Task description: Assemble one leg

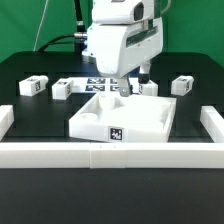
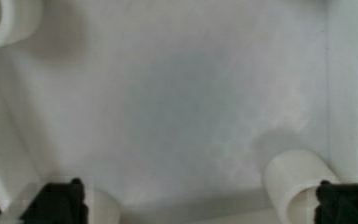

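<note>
The large white square panel (image 1: 125, 118) lies in the middle of the table, with a tag on its front wall. My gripper (image 1: 124, 88) is lowered over the panel's far edge. In the wrist view the panel's pale inner surface (image 2: 176, 100) fills the picture. My gripper (image 2: 197, 205) is open there, with a black fingertip at each side, a rounded white shape beside each, and nothing between them. Small white legs with tags lie behind the panel: two at the exterior view's left (image 1: 33, 86) (image 1: 62, 88), one close by my gripper (image 1: 150, 88), and one at the right (image 1: 183, 85).
The marker board (image 1: 100, 84) lies flat behind the panel, partly hidden by the arm. Long white border rails run along the front (image 1: 110, 155) and stand at both sides (image 1: 5, 120) (image 1: 212, 122). A green backdrop stands behind the black table.
</note>
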Controlling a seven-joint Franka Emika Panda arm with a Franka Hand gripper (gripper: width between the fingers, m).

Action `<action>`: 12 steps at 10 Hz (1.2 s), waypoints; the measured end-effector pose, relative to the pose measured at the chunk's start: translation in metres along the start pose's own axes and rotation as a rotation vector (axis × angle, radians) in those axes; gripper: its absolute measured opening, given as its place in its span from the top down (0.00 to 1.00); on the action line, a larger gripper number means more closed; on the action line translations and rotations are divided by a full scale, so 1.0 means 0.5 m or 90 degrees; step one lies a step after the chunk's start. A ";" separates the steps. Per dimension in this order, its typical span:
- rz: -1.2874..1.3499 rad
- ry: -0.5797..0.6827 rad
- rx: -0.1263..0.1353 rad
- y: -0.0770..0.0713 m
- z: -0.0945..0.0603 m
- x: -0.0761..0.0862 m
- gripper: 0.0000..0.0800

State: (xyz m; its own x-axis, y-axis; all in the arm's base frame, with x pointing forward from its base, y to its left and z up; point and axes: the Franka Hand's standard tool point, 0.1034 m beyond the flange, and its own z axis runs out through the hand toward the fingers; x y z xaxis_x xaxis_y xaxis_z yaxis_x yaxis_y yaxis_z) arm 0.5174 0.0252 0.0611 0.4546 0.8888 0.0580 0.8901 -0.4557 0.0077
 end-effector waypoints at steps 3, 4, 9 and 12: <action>-0.039 -0.005 0.019 -0.064 0.031 0.005 0.19; -0.039 -0.008 0.025 -0.076 0.040 -0.001 0.19; -0.030 0.003 0.023 -0.102 0.098 -0.018 0.19; -0.023 0.006 0.018 -0.100 0.098 -0.018 0.35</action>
State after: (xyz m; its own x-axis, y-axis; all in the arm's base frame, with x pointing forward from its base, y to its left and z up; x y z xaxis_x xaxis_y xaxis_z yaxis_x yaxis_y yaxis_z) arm 0.4705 0.0425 0.0115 0.4218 0.9042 0.0671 0.9066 -0.4216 -0.0183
